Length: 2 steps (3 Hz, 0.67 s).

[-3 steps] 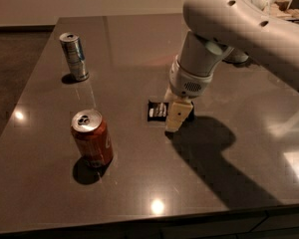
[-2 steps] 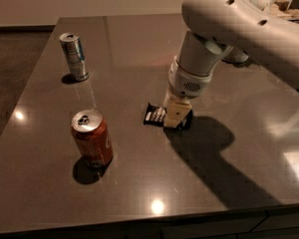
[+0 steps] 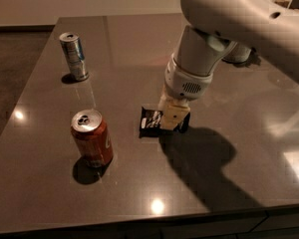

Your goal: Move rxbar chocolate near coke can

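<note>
The rxbar chocolate [image 3: 150, 122], a flat black wrapper with white lettering, is at the middle of the dark table, low over or on its surface. My gripper [image 3: 173, 118] comes down from the big white arm and is shut on the bar's right end. The coke can [image 3: 91, 139], red-orange with a silver top, stands upright to the left of the bar and a little nearer the front, about a can's height away from it. The bar's right part is hidden by the fingers.
A slimmer silver-and-blue can [image 3: 74, 56] stands upright at the back left of the table [image 3: 134, 49]. A pale object [image 3: 239, 55] sits at the back right, mostly behind the arm. The table's front edge runs along the bottom, and dark floor lies to the left.
The gripper and the rxbar chocolate have moved together a little to the left and toward the front, closer to the coke can. Both cans have stayed put.
</note>
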Tool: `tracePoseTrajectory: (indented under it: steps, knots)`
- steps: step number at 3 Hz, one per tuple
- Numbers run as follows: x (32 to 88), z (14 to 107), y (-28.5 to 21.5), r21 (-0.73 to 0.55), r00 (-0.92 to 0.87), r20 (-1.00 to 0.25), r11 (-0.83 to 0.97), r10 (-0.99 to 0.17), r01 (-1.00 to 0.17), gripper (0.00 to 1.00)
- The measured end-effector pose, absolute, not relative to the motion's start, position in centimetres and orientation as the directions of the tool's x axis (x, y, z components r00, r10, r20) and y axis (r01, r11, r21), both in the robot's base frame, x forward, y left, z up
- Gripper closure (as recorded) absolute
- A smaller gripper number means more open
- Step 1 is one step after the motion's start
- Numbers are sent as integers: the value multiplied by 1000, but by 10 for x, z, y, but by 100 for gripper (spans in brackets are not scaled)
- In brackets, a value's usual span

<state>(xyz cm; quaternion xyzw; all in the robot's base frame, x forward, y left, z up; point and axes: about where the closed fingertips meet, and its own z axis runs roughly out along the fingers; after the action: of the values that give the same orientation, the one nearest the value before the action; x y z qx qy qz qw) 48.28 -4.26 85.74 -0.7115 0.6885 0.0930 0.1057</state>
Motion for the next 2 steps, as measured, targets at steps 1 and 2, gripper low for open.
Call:
tracePoseTrajectory:
  steps: [1, 2]
  knots:
    - [454, 873, -25, -24, 96, -293, -93, -951, -995, 100]
    - [434, 878, -9, -23, 153, -291, -153, -944, -988, 100]
